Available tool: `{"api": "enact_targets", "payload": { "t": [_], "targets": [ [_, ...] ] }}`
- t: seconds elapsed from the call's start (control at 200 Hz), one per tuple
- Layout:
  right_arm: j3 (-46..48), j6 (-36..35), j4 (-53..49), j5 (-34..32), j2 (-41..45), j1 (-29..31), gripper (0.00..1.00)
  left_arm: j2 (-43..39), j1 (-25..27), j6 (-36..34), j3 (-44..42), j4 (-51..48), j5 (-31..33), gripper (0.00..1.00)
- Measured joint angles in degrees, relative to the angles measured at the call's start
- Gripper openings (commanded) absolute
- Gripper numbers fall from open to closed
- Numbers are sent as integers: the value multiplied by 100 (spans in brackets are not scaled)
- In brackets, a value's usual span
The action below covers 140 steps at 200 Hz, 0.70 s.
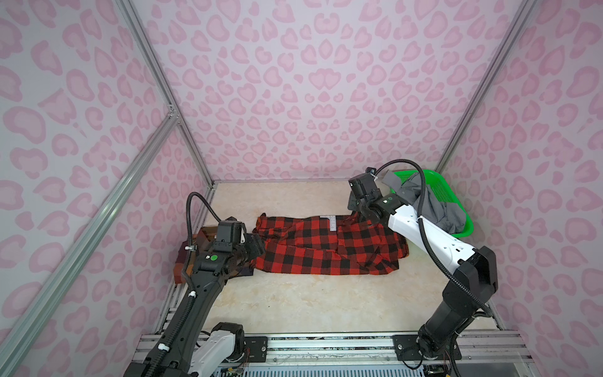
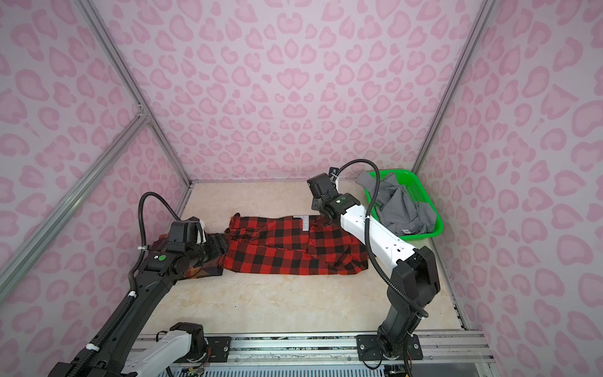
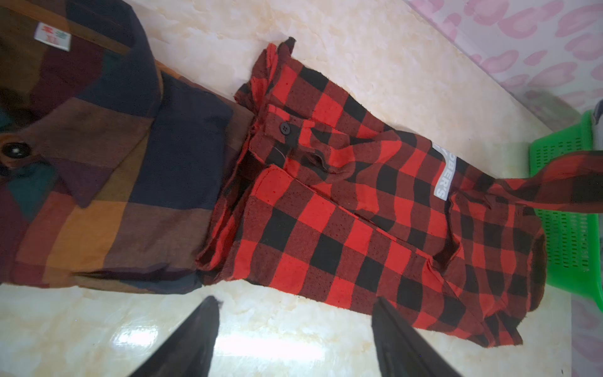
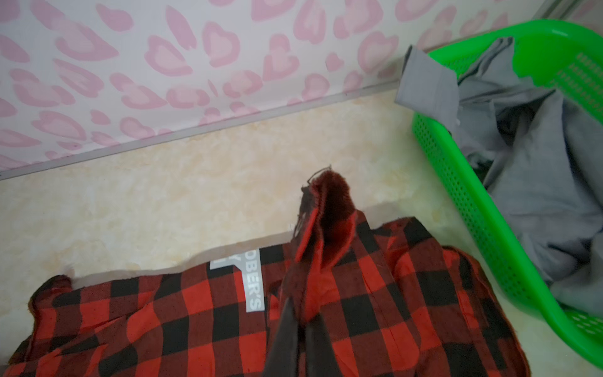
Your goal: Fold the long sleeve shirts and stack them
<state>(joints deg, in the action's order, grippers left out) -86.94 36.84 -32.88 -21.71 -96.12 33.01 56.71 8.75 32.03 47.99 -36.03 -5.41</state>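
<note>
In both top views we see a cream marbled tabletop (image 1: 293, 303), pink heart-print panels (image 1: 293, 81) around it, the red-and-black flannel (image 1: 326, 248) spread across. Left wrist view: our left gripper (image 3: 295, 300) gapes empty, flannel just beyond its jaws, plaid shirt (image 3: 98, 163) touching that. Right wrist view: our right gripper (image 4: 301, 320) pinches a flannel flap; beside its jaws, a green basket (image 4: 456, 182) holds the grey shirt (image 4: 538, 196).

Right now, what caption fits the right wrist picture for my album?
Right gripper pinches a fold of the red-and-black flannel near the green basket.
</note>
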Motion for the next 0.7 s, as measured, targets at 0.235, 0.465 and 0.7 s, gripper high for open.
{"api": "enact_targets", "payload": {
  "t": [0.235, 0.465, 0.7],
  "targets": [
    [1314, 1266, 337, 356, 822, 249, 0, 87, 260, 103, -37, 138, -55, 76],
    [2715, 2813, 903, 286, 1742, 1386, 0, 39, 289, 116, -35, 146, -35, 76],
    [2900, 4087, 1510, -210, 1425, 2739, 0, -2, 295, 114, -35, 146, -35, 76]
  ]
}}
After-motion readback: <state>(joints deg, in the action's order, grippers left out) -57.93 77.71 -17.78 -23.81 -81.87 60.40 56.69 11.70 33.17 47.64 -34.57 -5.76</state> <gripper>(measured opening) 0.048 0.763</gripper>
